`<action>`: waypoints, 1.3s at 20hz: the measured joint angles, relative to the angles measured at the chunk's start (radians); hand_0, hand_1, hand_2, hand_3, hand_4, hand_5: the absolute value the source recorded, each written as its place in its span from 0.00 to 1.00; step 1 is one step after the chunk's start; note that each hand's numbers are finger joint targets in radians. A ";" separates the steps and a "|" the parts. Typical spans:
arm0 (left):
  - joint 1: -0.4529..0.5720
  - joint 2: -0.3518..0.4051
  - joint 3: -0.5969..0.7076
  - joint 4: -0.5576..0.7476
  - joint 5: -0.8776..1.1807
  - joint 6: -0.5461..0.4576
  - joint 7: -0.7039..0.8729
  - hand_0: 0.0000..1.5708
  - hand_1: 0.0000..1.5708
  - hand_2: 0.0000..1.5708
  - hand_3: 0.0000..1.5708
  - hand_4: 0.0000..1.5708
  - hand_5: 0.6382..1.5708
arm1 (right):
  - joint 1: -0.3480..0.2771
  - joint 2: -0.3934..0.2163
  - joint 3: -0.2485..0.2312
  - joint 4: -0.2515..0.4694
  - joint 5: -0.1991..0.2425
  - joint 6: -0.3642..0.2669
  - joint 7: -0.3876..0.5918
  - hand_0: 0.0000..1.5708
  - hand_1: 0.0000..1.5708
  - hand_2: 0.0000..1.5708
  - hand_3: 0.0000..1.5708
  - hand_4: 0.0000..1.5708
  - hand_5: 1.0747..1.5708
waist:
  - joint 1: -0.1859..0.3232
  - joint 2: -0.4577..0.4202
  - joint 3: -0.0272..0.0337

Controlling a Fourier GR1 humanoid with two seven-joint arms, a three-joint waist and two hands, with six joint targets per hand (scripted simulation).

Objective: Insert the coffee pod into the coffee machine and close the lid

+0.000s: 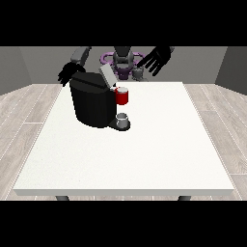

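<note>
Both hands (155, 60) clear of pod (122, 96).

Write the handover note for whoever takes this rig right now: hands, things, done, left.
Hand at the view's right: raised above the table's far edge, fingers spread, holding nothing.
Hand at the view's left: behind the coffee machine, partly hidden, fingers apart, holding nothing.
Machine stands at the table's far left, lid tilted up. A red part sits at its front head; whether the pod is in cannot be told. A small cup stands on its base.
Done: lid is open.
Left: confirm the pod is seated, close the lid.
</note>
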 measured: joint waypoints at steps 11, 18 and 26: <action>0.287 -0.175 0.142 -0.032 0.230 -0.006 -0.072 0.00 0.00 0.00 0.00 0.14 1.00 | 0.122 -0.041 0.003 -0.038 0.010 0.025 0.028 0.00 0.00 0.00 0.00 0.25 1.00 | 0.110 -0.224 -0.0003; 0.403 -0.203 0.178 -0.058 0.306 -0.023 -0.065 0.00 0.00 0.00 0.00 0.00 1.00 | 0.074 -0.090 0.044 -0.156 -0.006 0.106 0.117 0.00 0.00 0.00 0.00 0.00 1.00 | 0.135 -0.284 -0.0002; 0.503 -0.245 0.174 -0.147 0.391 -0.081 -0.046 0.00 0.00 0.00 0.00 0.00 1.00 | 0.000 -0.122 0.065 -0.209 -0.010 0.155 0.173 0.00 0.00 0.00 0.00 0.00 1.00 | 0.215 -0.288 0.0001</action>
